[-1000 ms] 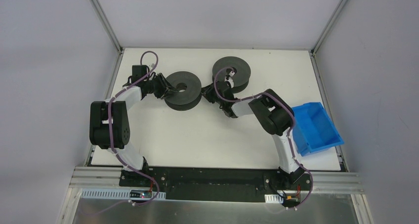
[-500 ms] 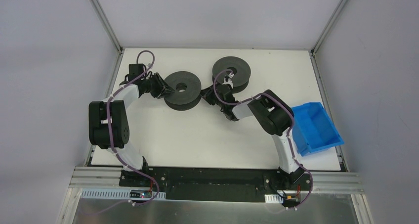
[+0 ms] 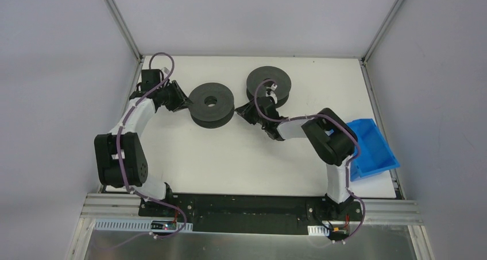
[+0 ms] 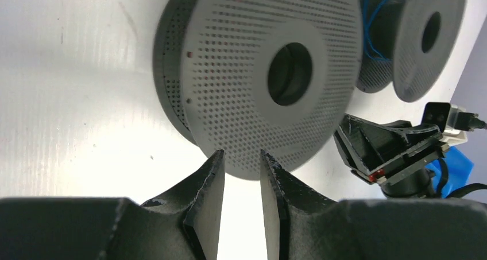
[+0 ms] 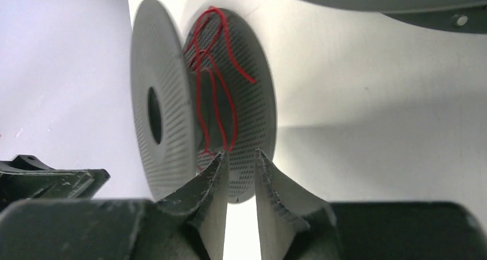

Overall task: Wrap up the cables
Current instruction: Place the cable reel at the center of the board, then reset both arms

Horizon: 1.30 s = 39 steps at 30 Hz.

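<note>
Two dark grey perforated spools lie on the white table. The left spool (image 3: 212, 104) carries a thin red cable (image 5: 213, 93) wound loosely on its core. The right spool (image 3: 269, 85) holds a thin blue cable (image 4: 376, 27). My left gripper (image 3: 181, 103) sits just left of the left spool (image 4: 270, 70); its jaws (image 4: 241, 155) stand a little apart with nothing between them. My right gripper (image 3: 242, 111) lies between the two spools and faces the left spool (image 5: 172, 122). Its jaws (image 5: 239, 155) are slightly apart and empty, and the red cable ends near one fingertip.
A blue bin (image 3: 367, 148) sits at the table's right edge beside the right arm's elbow. The right gripper body (image 4: 396, 151) shows in the left wrist view beyond the near spool. Purple arm cords loop over both arms.
My left gripper has drawn back to the left, off the left spool's rim. The right arm's elbow has swung right toward the bin, while its gripper stayed between the spools.
</note>
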Motion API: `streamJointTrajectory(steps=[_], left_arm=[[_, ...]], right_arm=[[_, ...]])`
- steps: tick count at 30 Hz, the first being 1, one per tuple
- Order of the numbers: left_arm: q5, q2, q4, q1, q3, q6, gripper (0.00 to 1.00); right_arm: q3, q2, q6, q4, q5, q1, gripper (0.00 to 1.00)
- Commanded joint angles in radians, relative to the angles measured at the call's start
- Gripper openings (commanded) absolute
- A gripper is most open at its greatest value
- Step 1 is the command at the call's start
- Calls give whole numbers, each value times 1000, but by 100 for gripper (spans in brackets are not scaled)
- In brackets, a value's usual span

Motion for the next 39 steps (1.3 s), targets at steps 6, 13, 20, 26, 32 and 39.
streamJointTrajectory(steps=[6, 13, 20, 26, 32, 39], left_arm=[[2, -342, -41, -127, -27, 149, 29], [142, -527, -42, -190, -73, 168, 40], [245, -562, -43, -212, -60, 98, 97], [210, -595, -47, -212, -62, 84, 99], [94, -656, -47, -212, -90, 88, 99], [36, -697, -47, -212, -113, 92, 99]], right_arm=[[-4, -556, -313, -540, -9, 11, 32], [18, -905, -521, -1042, 40, 19, 62], [-27, -1160, -456, -1217, 176, 20, 99], [-14, -1240, -366, -1334, 305, 20, 99], [-10, -1278, -397, -1352, 339, 20, 99], [-36, -1314, -405, -1323, 345, 20, 99]])
